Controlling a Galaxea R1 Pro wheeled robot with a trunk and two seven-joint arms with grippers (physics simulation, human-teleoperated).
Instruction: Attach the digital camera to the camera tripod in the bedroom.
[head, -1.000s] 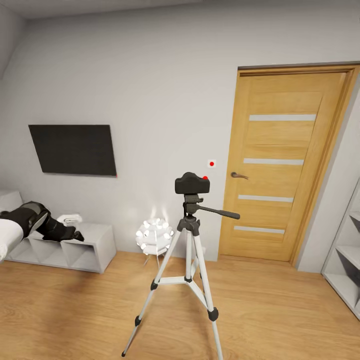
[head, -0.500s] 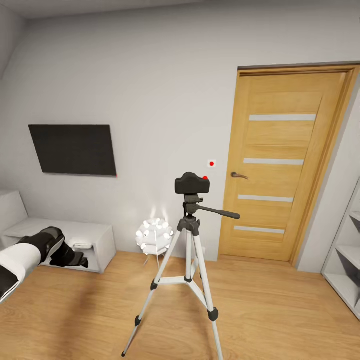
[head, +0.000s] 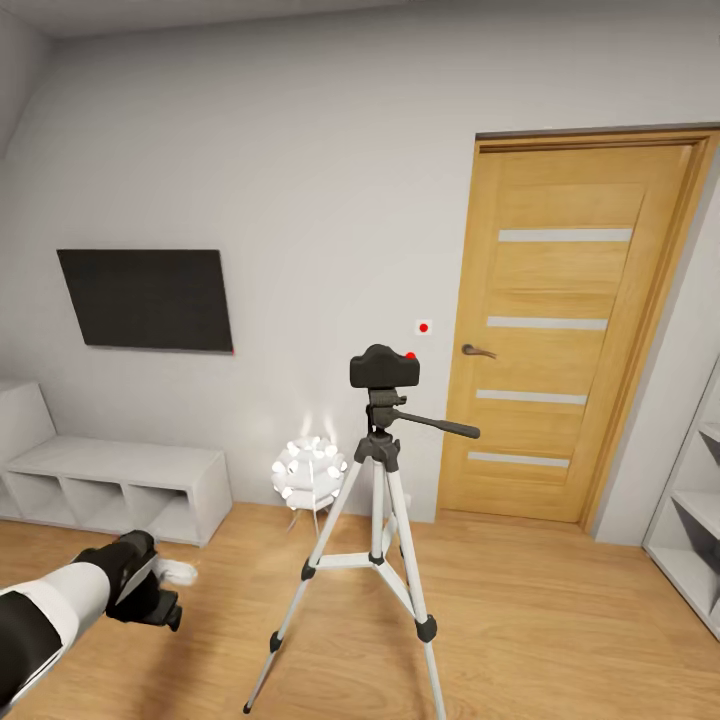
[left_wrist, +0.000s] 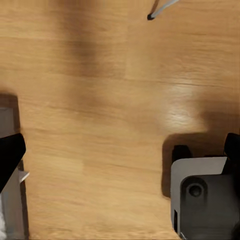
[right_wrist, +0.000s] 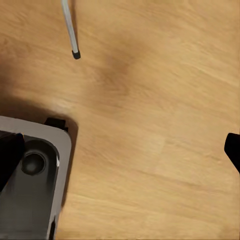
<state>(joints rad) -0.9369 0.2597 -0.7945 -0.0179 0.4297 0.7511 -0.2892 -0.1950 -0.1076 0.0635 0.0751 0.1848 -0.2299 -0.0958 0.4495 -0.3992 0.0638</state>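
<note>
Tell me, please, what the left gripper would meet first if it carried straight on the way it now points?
Most likely the wood plank floor. The left wrist view looks along the left gripper onto bare planks, with a tripod foot off at the edge. In the head view it angles downward, well left of the camera tripod.

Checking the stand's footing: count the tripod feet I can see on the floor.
2: one black foot at the tripod's front-left, another on the floor behind it. The third leg's foot is cut off at the picture's bottom edge.

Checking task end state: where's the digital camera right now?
In the head view the digital camera sits on top of the camera tripod at centre frame, just left of the wooden door.
</note>
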